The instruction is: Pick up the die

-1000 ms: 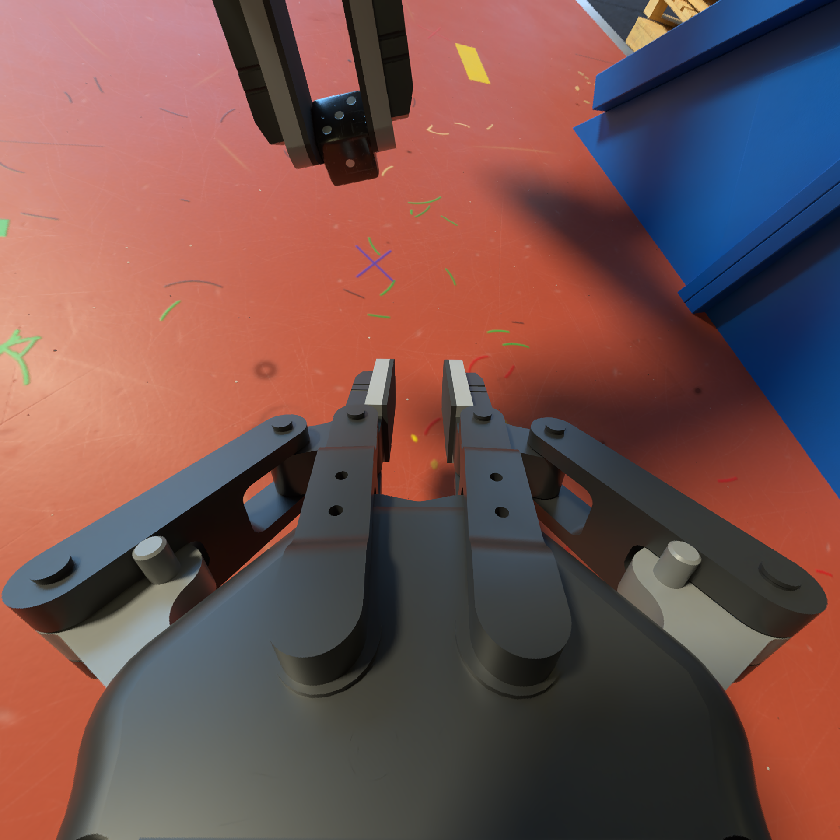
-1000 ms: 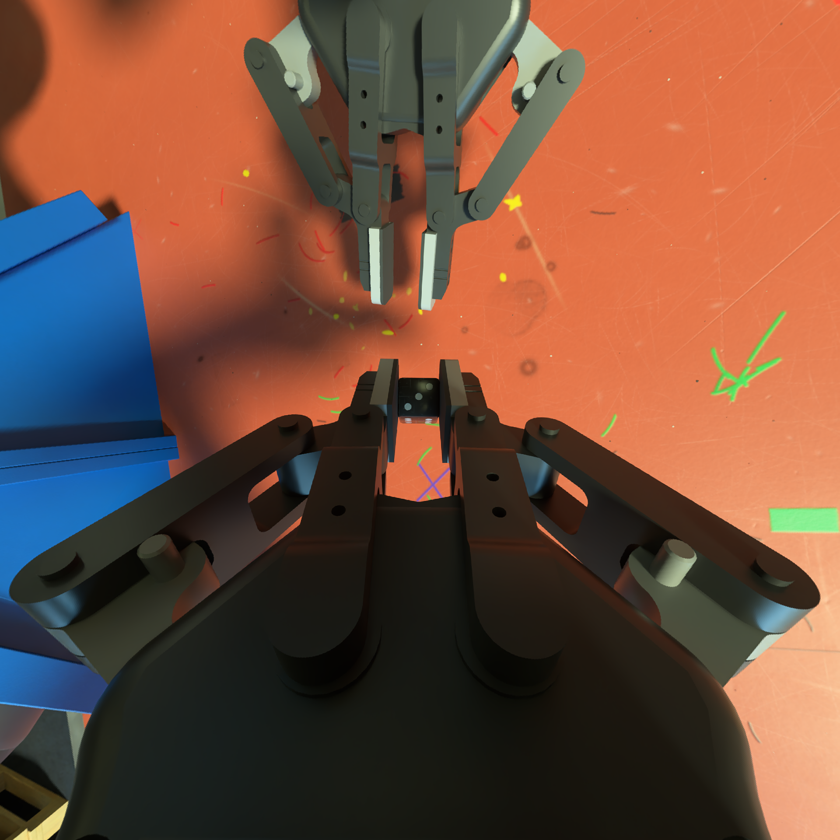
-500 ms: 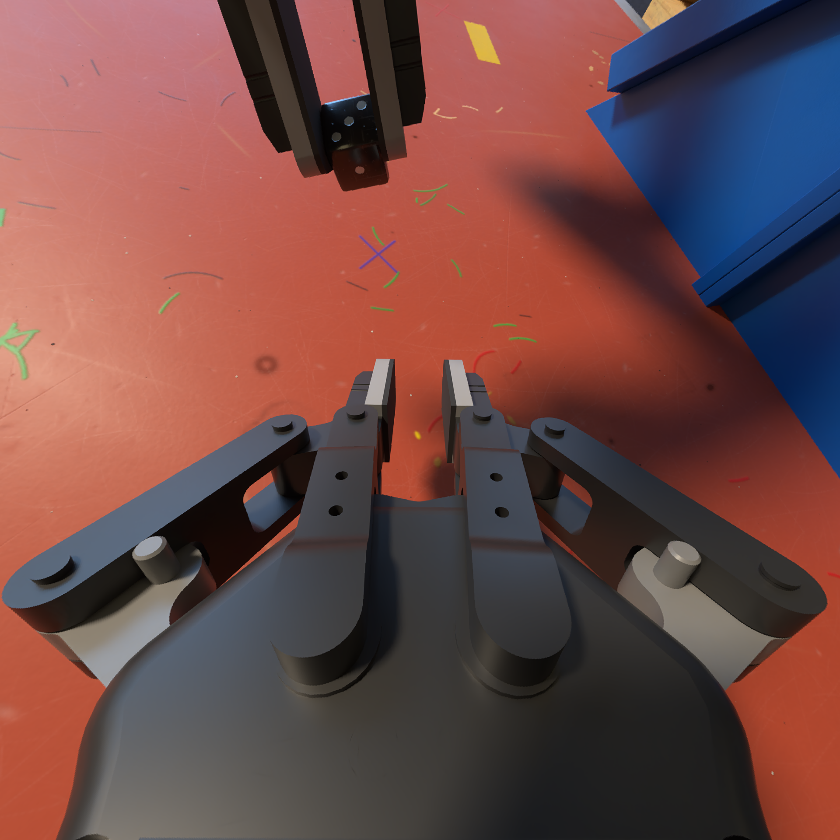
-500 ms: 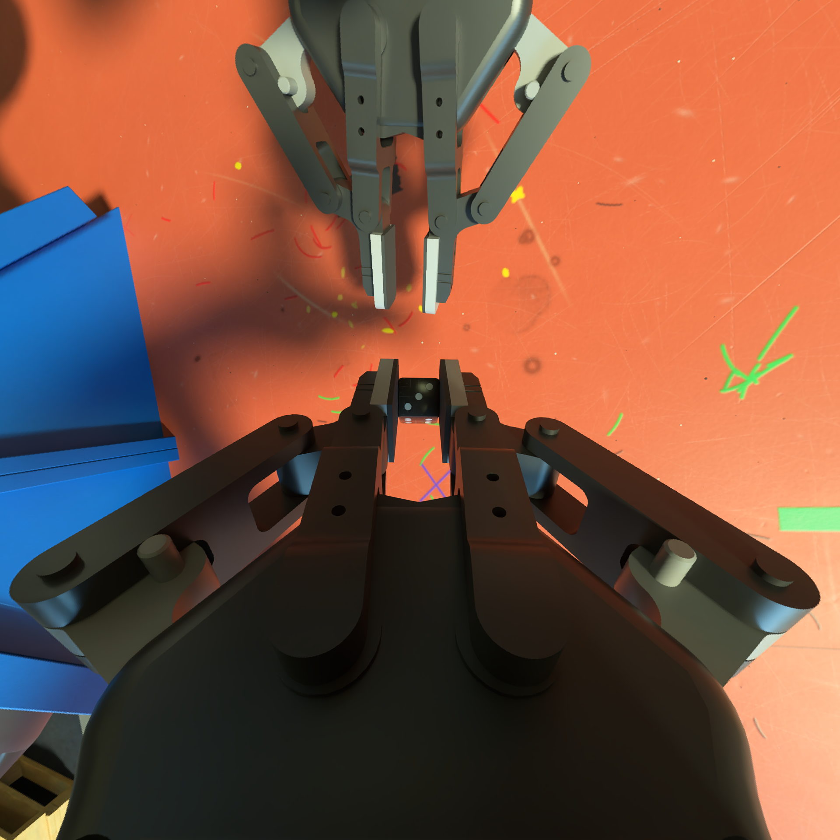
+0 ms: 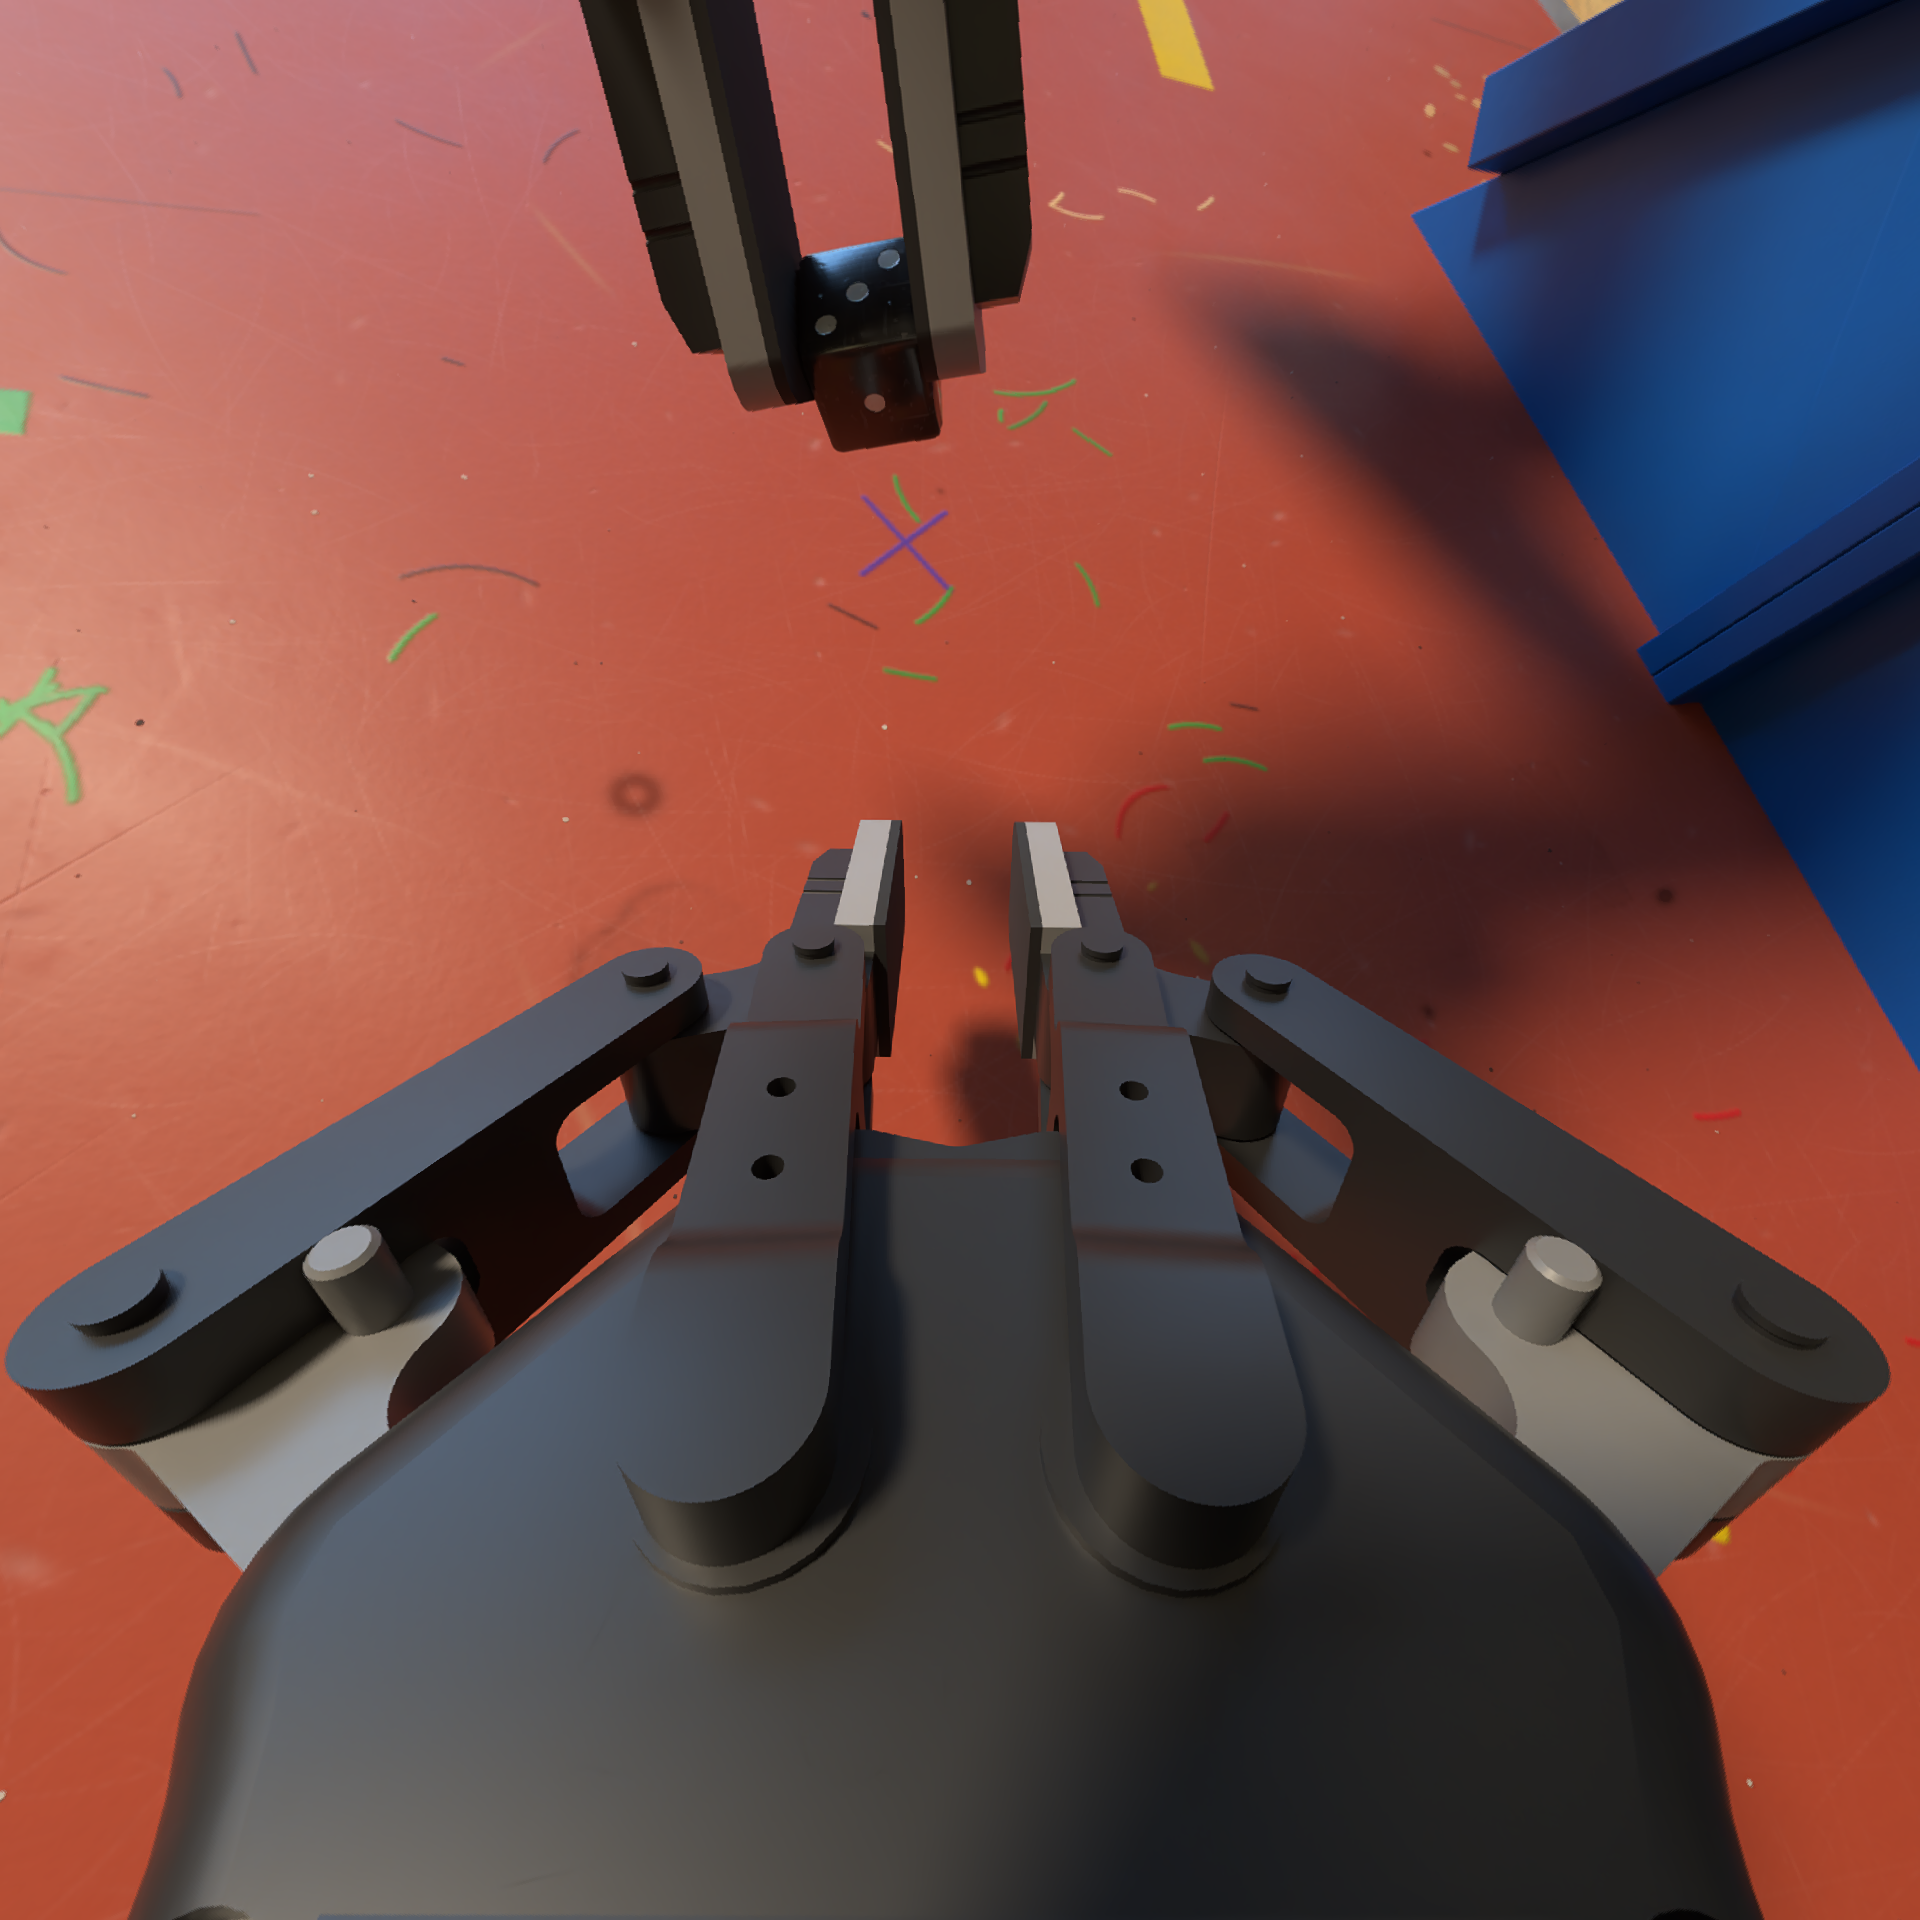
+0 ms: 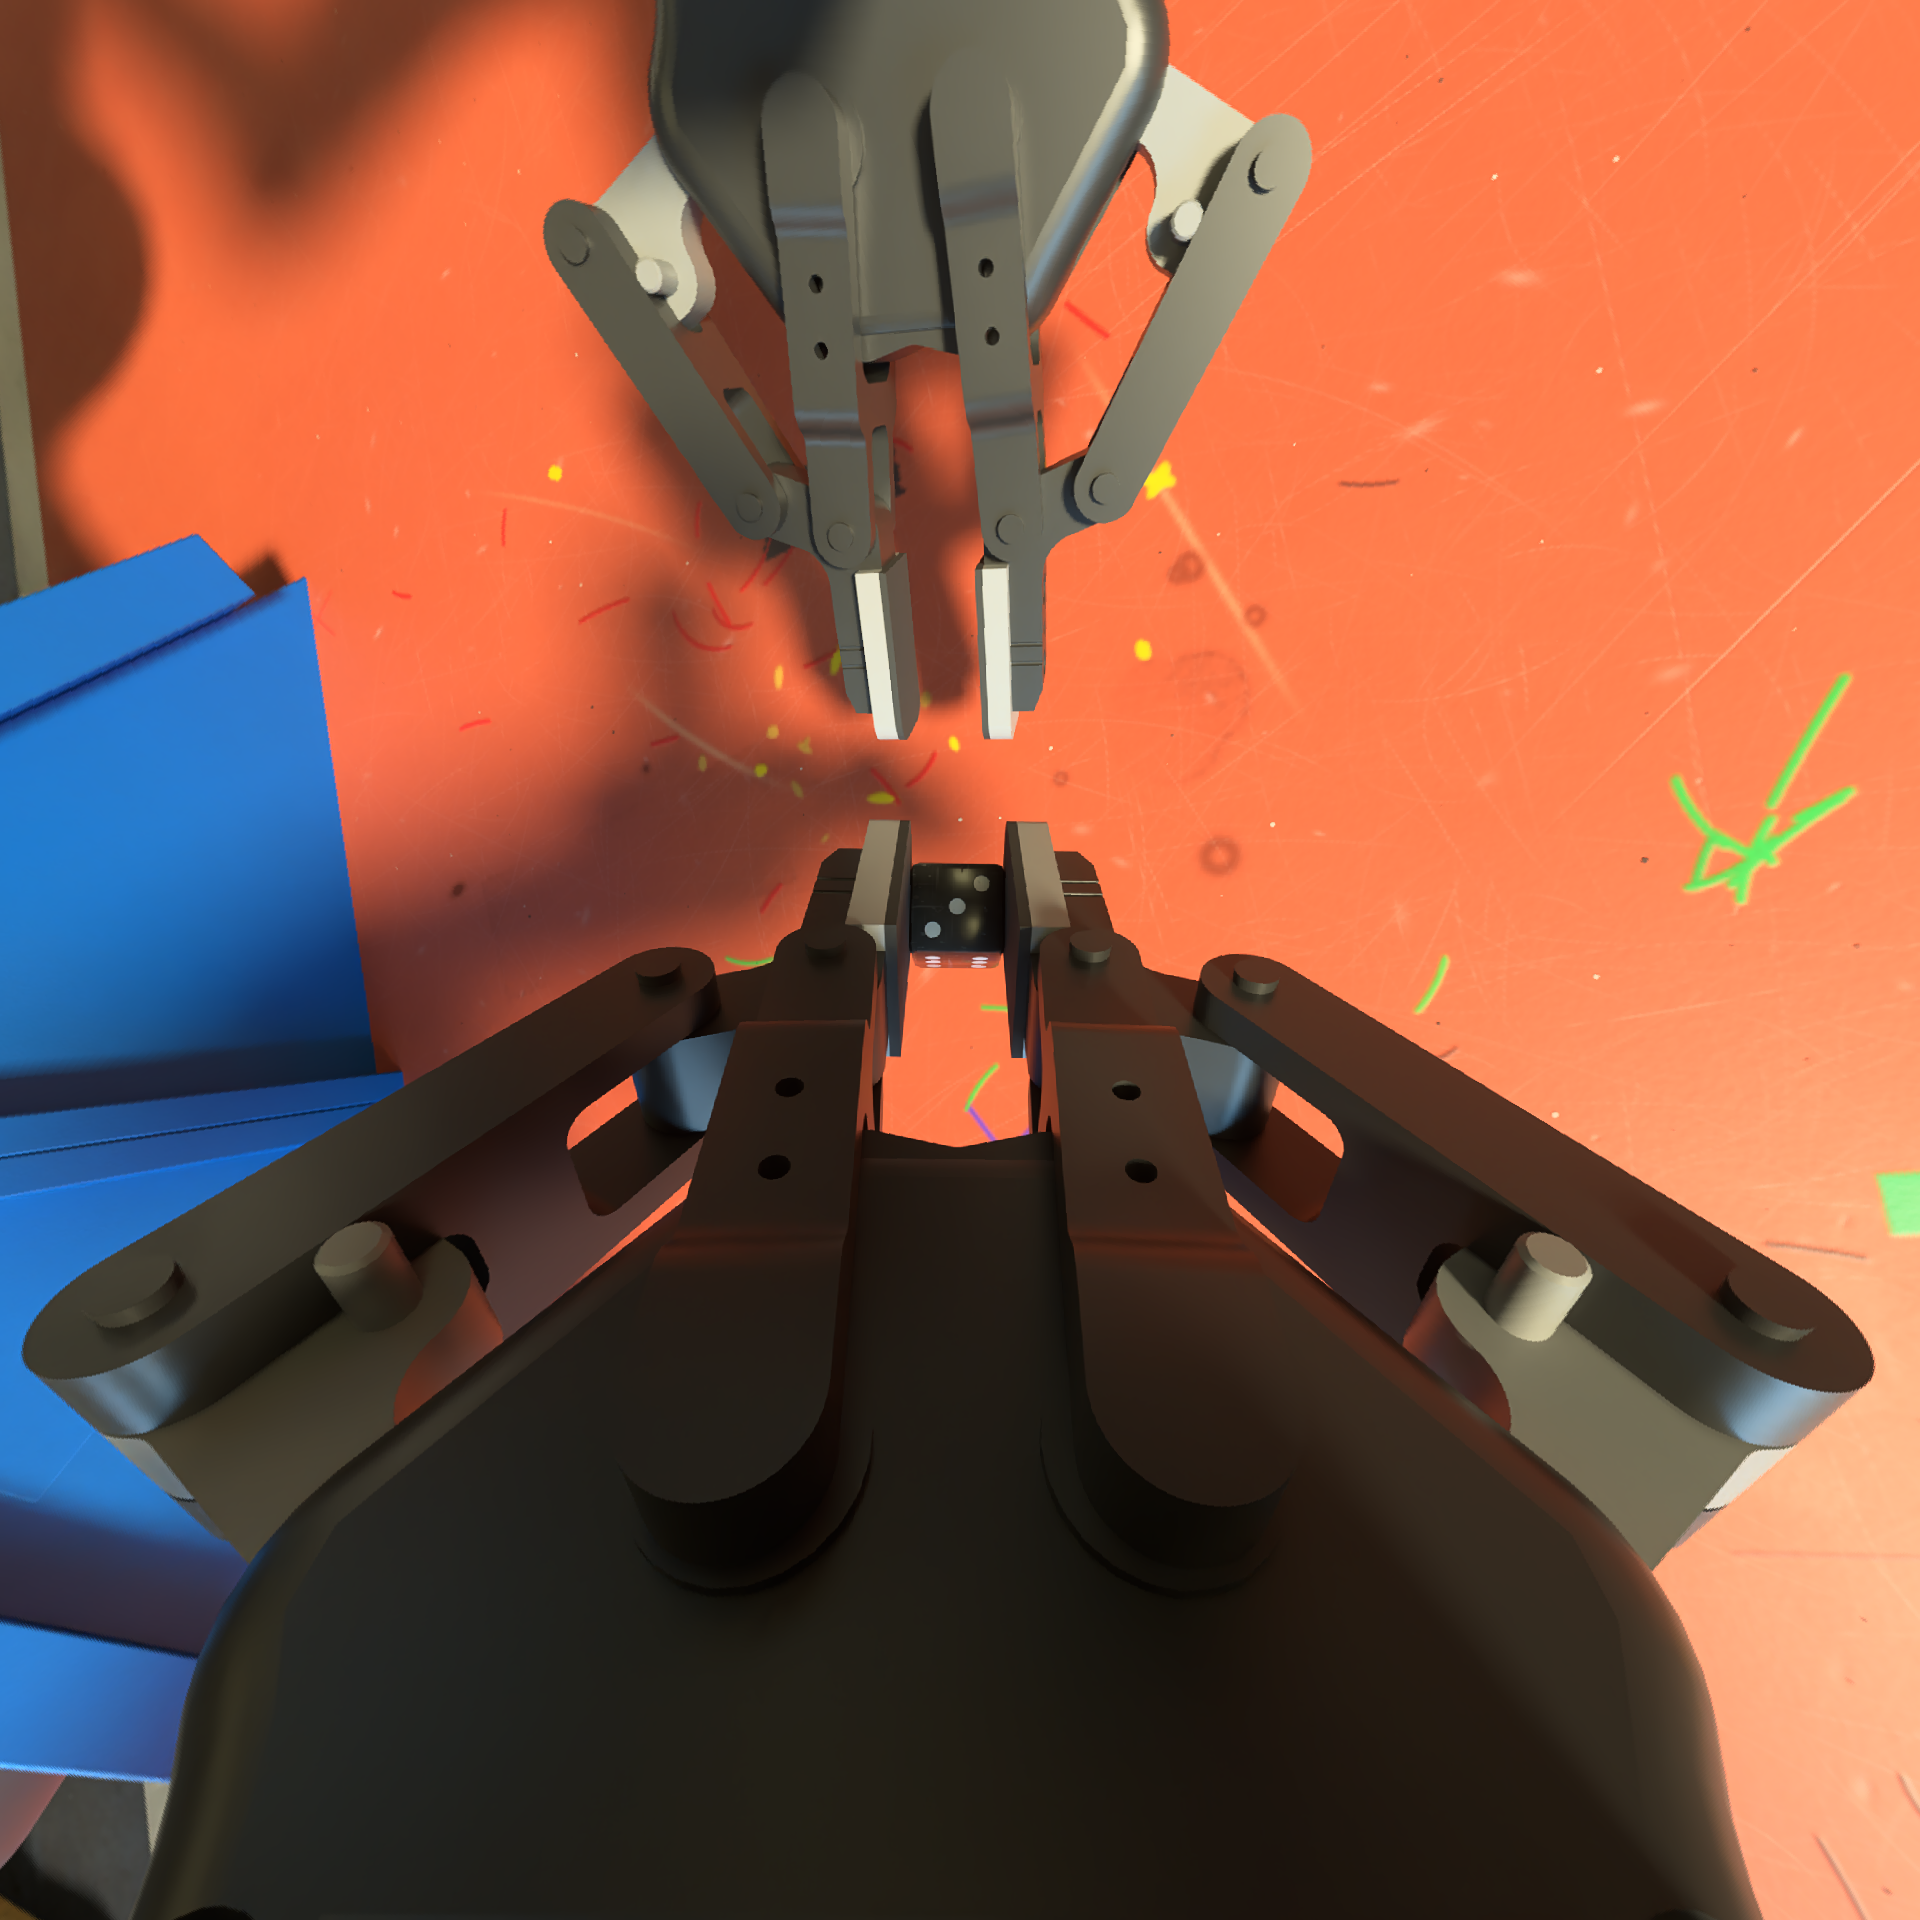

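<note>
The die [image 6: 956, 914] is black with white pips. My right gripper [image 6: 956, 833] is shut on it, a finger pad on each side, and holds it above the red table [image 6: 1455, 623]. In the left wrist view the die [image 5: 860, 307] sits between the right gripper's fingertips [image 5: 862, 387], clear of the surface. My left gripper [image 5: 956, 842] is empty, with a narrow gap between its pads. It points at the die from a short way off. It also shows in the right wrist view [image 6: 943, 727], facing my right gripper tip to tip.
A blue box [image 5: 1714, 364] stands to the right of the left gripper; it is at the left in the right wrist view [image 6: 156, 831]. A purple cross [image 5: 904, 540] and coloured scribbles mark the table between the grippers.
The two grippers have drawn a little closer together. The right gripper still holds the die. The left gripper's finger gap is unchanged.
</note>
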You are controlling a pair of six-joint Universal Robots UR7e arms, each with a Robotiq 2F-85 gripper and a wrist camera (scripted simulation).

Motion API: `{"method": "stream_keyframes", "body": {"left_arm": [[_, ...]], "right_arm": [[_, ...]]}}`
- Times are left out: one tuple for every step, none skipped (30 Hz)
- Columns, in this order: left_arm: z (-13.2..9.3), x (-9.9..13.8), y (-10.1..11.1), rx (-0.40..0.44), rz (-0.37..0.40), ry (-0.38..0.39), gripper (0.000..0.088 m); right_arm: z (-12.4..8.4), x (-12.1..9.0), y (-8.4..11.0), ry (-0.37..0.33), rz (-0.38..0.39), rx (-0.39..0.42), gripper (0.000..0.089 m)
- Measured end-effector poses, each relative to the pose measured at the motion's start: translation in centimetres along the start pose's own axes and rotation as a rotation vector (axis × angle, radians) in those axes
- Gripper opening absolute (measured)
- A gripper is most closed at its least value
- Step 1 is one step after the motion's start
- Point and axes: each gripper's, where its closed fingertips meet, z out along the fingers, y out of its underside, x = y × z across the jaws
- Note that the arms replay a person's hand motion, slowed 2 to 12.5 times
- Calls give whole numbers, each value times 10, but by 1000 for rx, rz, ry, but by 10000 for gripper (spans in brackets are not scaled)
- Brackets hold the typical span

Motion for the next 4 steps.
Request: {"method": "stream_keyframes", "body": {"left_arm": [[0,0,1,-6,-1,-3,187],[1,-1,2,-11,-1,-5,187],[1,-1,2,-16,0,-7,187],[1,-1,3,-20,1,-9,187]], "right_arm": [[1,0,1,-3,5,9,159],[2,1,1,-6,10,19,159],[3,0,1,-9,12,28,159],[3,0,0,-12,13,36,159]]}}
